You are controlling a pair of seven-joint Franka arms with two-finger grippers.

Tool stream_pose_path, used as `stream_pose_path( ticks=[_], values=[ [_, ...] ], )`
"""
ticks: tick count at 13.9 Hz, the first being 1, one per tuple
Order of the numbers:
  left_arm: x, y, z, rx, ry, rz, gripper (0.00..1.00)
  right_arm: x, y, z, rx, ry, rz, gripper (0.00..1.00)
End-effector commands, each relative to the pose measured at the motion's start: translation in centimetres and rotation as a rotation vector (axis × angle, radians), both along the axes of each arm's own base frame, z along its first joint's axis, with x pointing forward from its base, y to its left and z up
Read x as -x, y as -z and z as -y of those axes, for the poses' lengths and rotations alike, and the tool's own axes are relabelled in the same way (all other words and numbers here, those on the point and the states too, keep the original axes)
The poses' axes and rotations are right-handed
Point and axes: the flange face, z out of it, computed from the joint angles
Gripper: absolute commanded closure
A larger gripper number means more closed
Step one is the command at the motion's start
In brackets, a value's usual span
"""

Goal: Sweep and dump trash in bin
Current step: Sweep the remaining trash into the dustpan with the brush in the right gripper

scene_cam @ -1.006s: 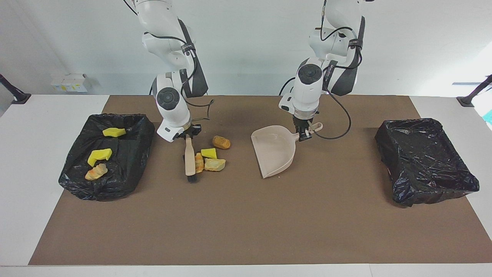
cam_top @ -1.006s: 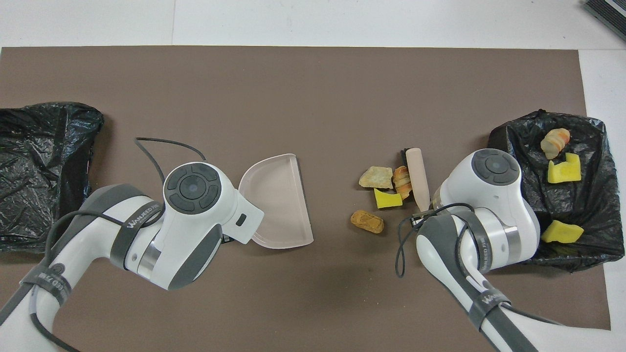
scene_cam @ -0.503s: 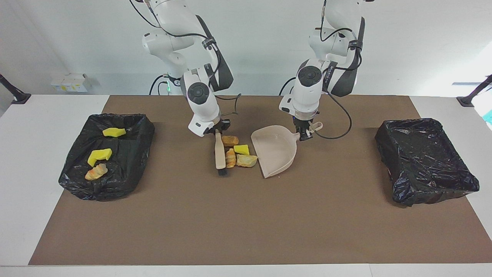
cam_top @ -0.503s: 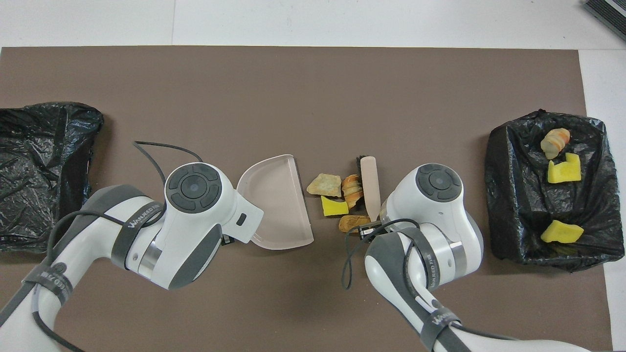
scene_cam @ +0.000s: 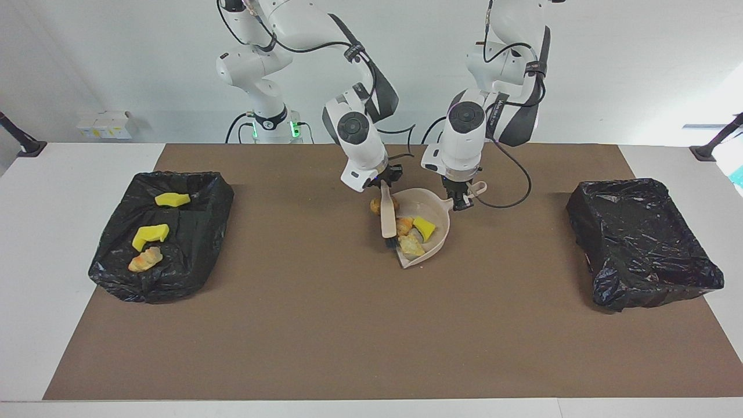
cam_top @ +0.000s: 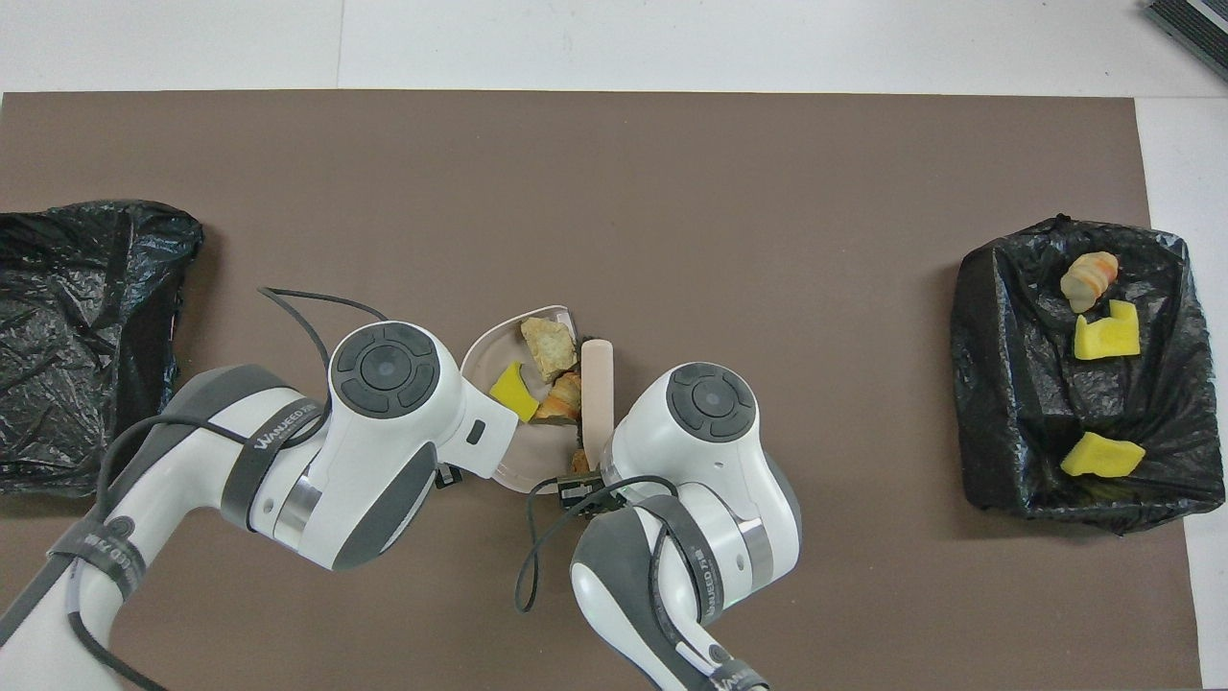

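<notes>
Right gripper (scene_cam: pixel 384 184) clamps the brush (scene_cam: pixel 388 219) handle; left gripper (scene_cam: pixel 461 200) clamps the dustpan (scene_cam: pixel 439 235) handle. Three trash pieces (scene_cam: pixel 413 232) lie in the pan; one (scene_cam: pixel 378 205) sits at its 10 o'clock edge. Three more (scene_cam: pixel 152 233) sit in the bin (scene_cam: pixel 197 244) toward the right arm's end.

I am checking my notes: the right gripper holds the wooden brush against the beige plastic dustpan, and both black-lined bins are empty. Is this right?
Not quite. Only the black-lined bin at the left arm's end is empty; the black-lined bin at the right arm's end holds three trash pieces, as the facing view shows. The right gripper does hold the wooden brush against the beige plastic dustpan.
</notes>
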Motion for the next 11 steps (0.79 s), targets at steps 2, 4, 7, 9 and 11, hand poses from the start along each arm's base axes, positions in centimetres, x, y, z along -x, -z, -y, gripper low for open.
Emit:
stream_pose_path(
  ticks=[2,4,7,9,11],
  values=[
    [0.5,0.0,0.1,0.009,-0.024,0.019,1.00,0.5,-1.6,-1.7,-0.005,0.035,-0.051,1.00],
    [0.6,0.2,0.0,0.010,-0.022,0.020,1.00,0.2,-3.8,-0.2,0.002,0.028,-0.073,1.00],
    [0.7,0.4,-0.2,0.012,-0.021,0.022,1.00,-0.5,-7.7,3.6,0.032,0.022,-0.138,1.00],
    [0.7,0.4,-0.2,0.014,-0.014,0.023,1.00,0.2,-7.6,5.7,0.134,-0.030,-0.125,1.00],
    [0.7,0.4,-0.2,0.016,-0.012,0.025,1.00,1.4,-5.4,8.3,0.206,-0.051,-0.140,1.00]
  ],
)
